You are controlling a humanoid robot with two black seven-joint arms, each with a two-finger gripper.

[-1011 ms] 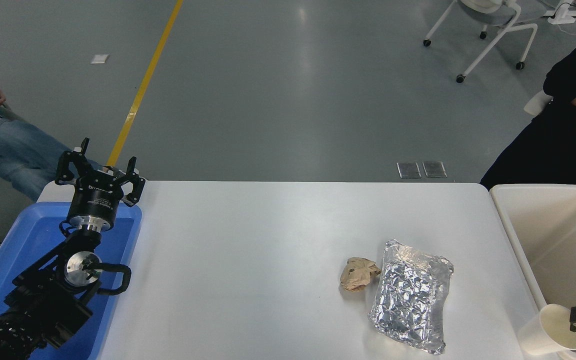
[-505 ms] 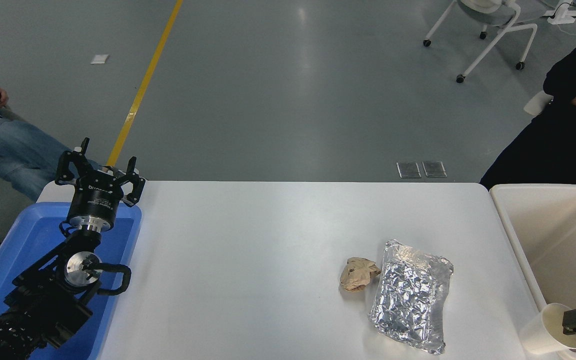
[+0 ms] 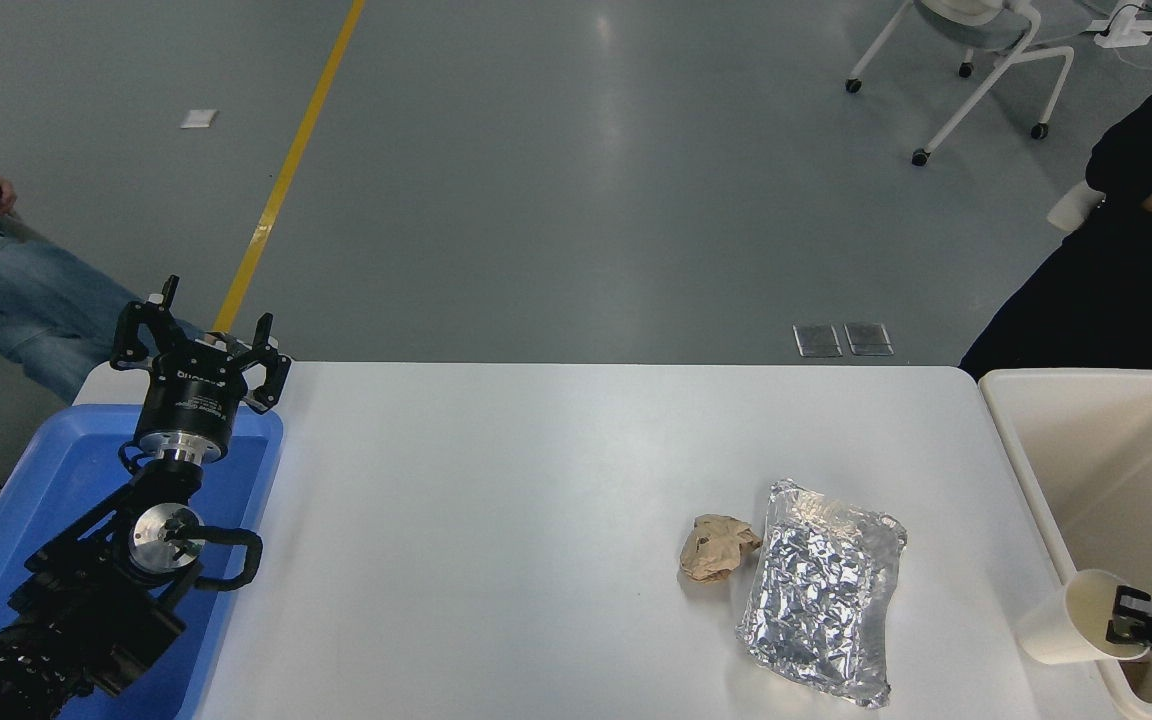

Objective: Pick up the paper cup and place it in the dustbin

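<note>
The white paper cup (image 3: 1061,625) is at the lower right, tipped on its side with its cream mouth facing right. It hangs over the near left rim of the cream-white dustbin (image 3: 1096,377), which stands at the table's right end. My right gripper (image 3: 1128,620) comes in from the right edge and is shut on the cup's rim, with one finger inside the mouth. My left gripper (image 3: 201,340) is open and parked above the blue tray at the lower left.
A crumpled brown paper wad (image 3: 716,547) and a crinkled silver foil packet (image 3: 821,590) lie on the white table (image 3: 496,500), left of the cup. A blue tray (image 3: 56,470) sits at the left. People sit at the far left and far right.
My right gripper has moved the cup a little forward and to the left along the dustbin's left rim. The left arm has not moved.
</note>
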